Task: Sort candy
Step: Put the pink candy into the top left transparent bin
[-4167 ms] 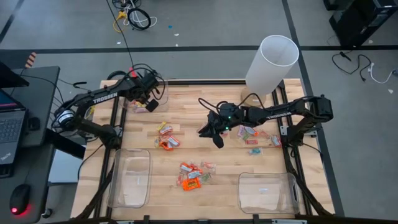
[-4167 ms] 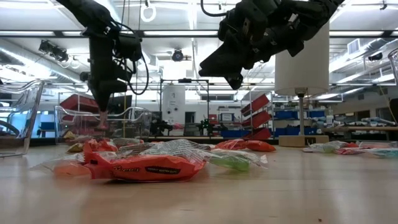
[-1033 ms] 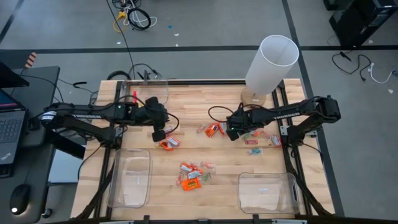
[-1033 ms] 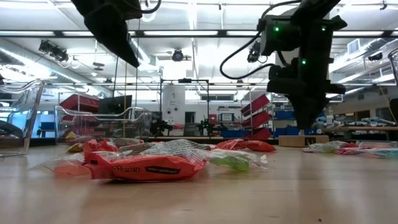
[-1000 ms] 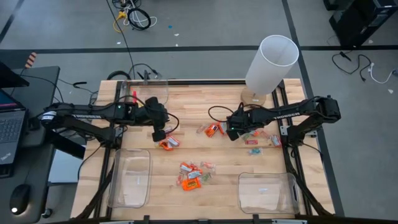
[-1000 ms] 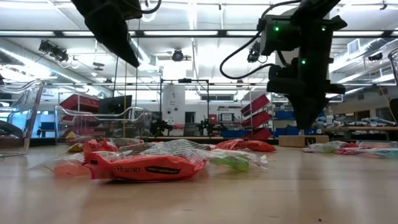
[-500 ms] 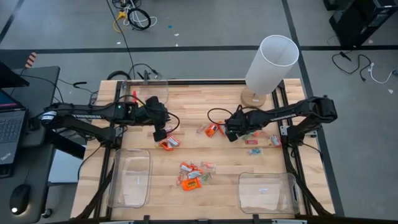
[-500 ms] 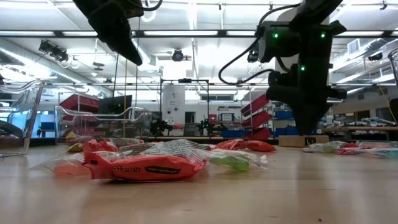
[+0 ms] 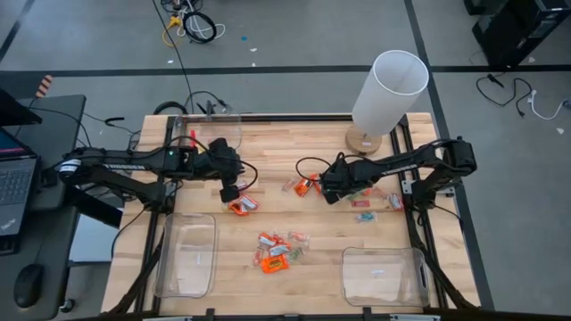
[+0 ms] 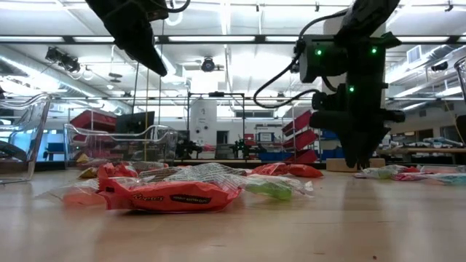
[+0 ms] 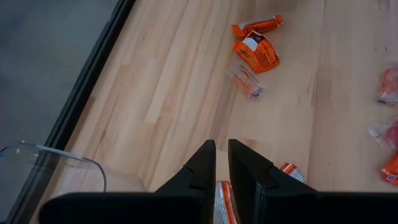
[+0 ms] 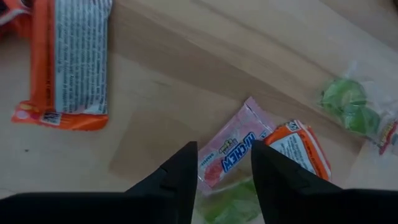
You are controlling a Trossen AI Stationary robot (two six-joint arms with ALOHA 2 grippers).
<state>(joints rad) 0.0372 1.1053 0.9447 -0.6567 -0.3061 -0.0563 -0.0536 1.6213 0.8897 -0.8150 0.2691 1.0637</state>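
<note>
The high camera is looking straight down on the whole wooden table (image 9: 294, 152). The low camera is sitting at tabletop level, facing the room across a close orange wrapper (image 10: 171, 196). Each wrist camera is pointing down past its fingers, only the right one close to the table; all views are sharing that tabletop.

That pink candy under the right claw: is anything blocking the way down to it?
Nothing visible does. The right gripper hangs directly over the pink candy, jaws open to either side of it. An orange candy lies right beside it.
</note>
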